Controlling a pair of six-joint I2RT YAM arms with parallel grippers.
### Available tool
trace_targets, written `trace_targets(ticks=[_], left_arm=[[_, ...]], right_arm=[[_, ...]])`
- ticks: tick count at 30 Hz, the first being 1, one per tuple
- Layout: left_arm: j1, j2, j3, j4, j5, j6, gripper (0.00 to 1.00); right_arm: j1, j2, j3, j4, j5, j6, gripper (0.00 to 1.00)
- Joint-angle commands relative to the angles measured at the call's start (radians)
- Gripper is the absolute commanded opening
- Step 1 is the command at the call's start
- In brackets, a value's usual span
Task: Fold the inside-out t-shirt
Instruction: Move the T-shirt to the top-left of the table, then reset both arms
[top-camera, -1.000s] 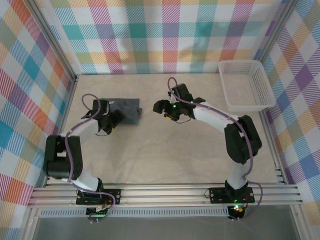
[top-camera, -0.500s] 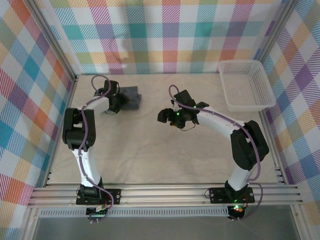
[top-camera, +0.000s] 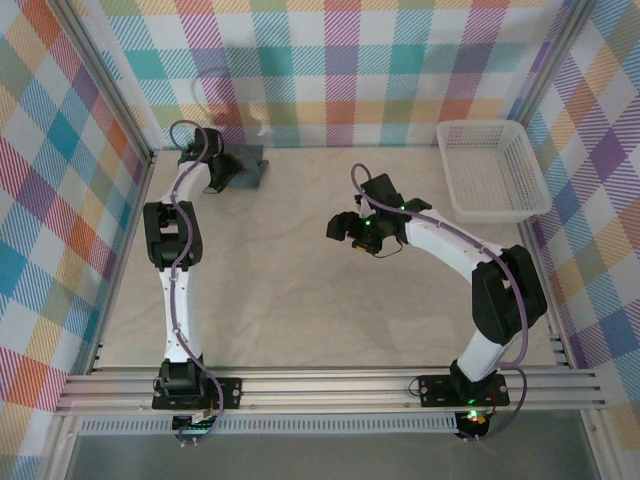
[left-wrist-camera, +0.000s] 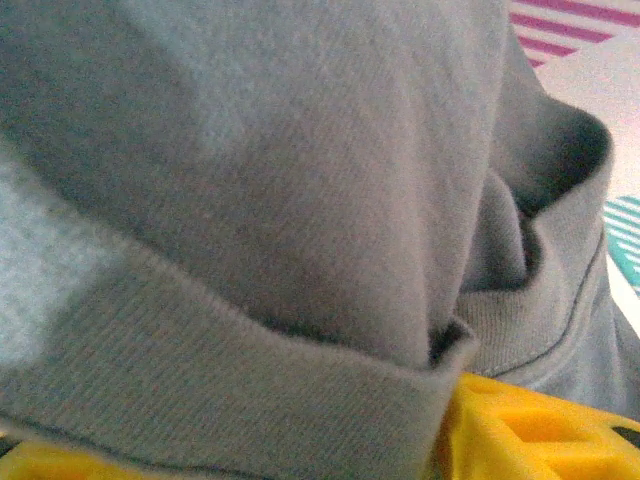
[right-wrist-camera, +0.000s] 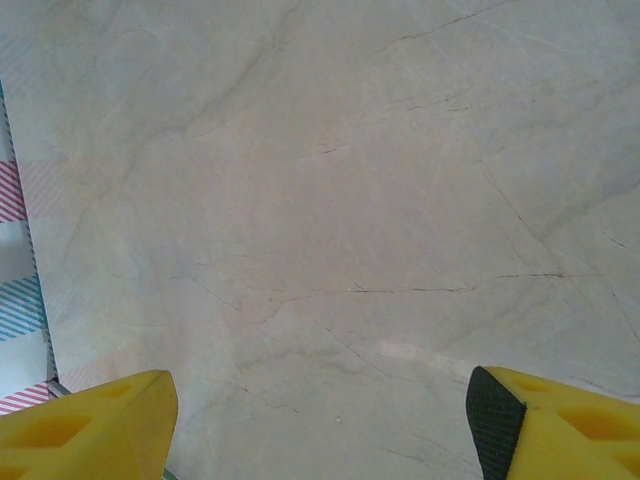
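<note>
The inside-out t-shirt (top-camera: 246, 166) is a small folded slate-grey bundle in the table's far left corner, close to the back wall. My left gripper (top-camera: 222, 172) reaches it at full stretch. In the left wrist view the t-shirt (left-wrist-camera: 300, 200) lies in thick folds over and between the yellow fingers (left-wrist-camera: 520, 420), its ribbed hem across the bottom, and the left gripper (left-wrist-camera: 300, 445) is partly open. My right gripper (top-camera: 350, 228) hovers over bare table near the middle. The right gripper (right-wrist-camera: 320, 425) stands open with nothing between its fingertips.
A white mesh basket (top-camera: 500, 213) stands at the back right corner, holding nothing. Checked cloth walls close in the back and both sides. The pale table (top-camera: 300, 300) lies bare between the arms.
My left arm has stretched toward the far left corner, carrying the folded t-shirt back and slightly left, and its jaws have narrowed. The right gripper has drifted a little toward me and right.
</note>
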Motion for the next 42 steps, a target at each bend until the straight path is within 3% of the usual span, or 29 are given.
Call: trace_targets(ticks=[1, 3, 6, 9, 13, 18, 21, 24, 26, 30, 32, 34, 35, 36, 37, 42], left_arm=[[0.014, 0.052, 0.103, -0.036, 0.064, 0.003, 0.61], [0.014, 0.04, 0.118, -0.005, 0.121, 0.027, 0.65], [0.007, -0.095, -0.006, 0.094, 0.172, 0.068, 0.75], [-0.001, -0.356, -0.319, 0.288, 0.168, 0.063, 0.83], [-0.024, -0.693, -0.713, 0.426, 0.133, 0.055, 0.91], [-0.146, -1.145, -1.132, 0.427, -0.041, 0.167, 1.0], [-0.256, -1.368, -1.323, 0.376, -0.212, 0.238, 1.0], [-0.297, -1.531, -1.513, 0.397, -0.311, 0.307, 1.0], [-0.332, -1.602, -1.613, 0.4, -0.466, 0.336, 1.0], [-0.338, -1.678, -1.801, 0.538, -0.658, 0.364, 1.0], [-0.322, -1.678, -1.81, 0.587, -0.635, 0.408, 1.0], [-0.32, -1.643, -1.82, 0.675, -0.596, 0.508, 1.0], [-0.319, -1.61, -1.822, 0.721, -0.584, 0.561, 1.0], [-0.314, -1.565, -1.831, 0.777, -0.578, 0.607, 1.0], [-0.302, -1.517, -1.842, 0.838, -0.572, 0.628, 1.0], [-0.156, -1.161, -1.849, 1.249, -0.338, 0.661, 1.0]], right_arm=[[-0.01, -0.01, 0.044, -0.041, -0.026, -0.025, 0.77], [-0.019, -0.019, 0.053, -0.057, -0.033, -0.037, 0.77], [-0.047, -0.068, 0.043, -0.06, -0.028, -0.065, 0.77], [-0.089, -0.165, -0.017, -0.05, 0.028, -0.126, 0.79], [-0.169, -0.316, -0.132, -0.008, 0.107, -0.202, 0.83], [-0.241, -0.539, -0.368, 0.153, 0.364, -0.353, 0.93], [-0.247, -0.646, -0.617, 0.46, 0.549, -0.503, 1.0], [-0.27, -0.631, -0.827, 0.762, 0.797, -0.575, 1.0], [-0.336, -0.541, -0.886, 0.887, 0.757, -0.616, 1.0], [-0.406, -0.293, -0.778, 0.989, 0.567, -0.723, 1.0], [-0.44, -0.183, -0.766, 1.144, 0.487, -0.729, 1.0], [-0.525, -0.181, -0.762, 1.126, 0.324, -0.683, 1.0], [-0.561, -0.159, -0.844, 1.308, 0.228, -0.674, 1.0], [-0.565, -0.123, -0.902, 1.454, 0.254, -0.65, 1.0], [-0.568, -0.157, -0.886, 1.347, 0.265, -0.642, 1.0], [-0.55, -0.152, -0.87, 1.343, 0.301, -0.653, 1.0]])
